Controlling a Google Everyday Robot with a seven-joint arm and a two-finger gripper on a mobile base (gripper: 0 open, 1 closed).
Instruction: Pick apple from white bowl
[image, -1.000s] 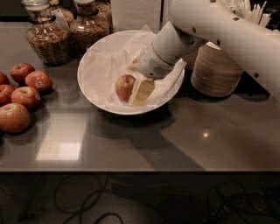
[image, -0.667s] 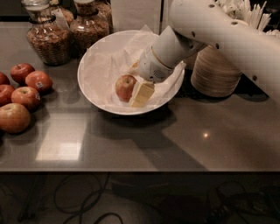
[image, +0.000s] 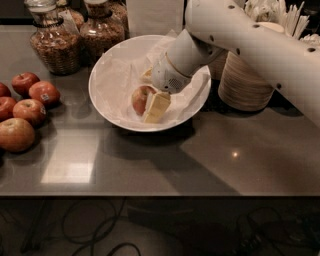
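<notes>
Apple (image: 140, 99) still sits in white bowl (image: 97, 75), gripper (image: 151, 92) jaws wide around it, unmoved.

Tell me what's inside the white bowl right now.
Crumpled white paper lines the white bowl, and the apple sits on it near the middle. The gripper reaches in, right at the apple. The arm covers the bowl's back right part, so anything there is hidden.
</notes>
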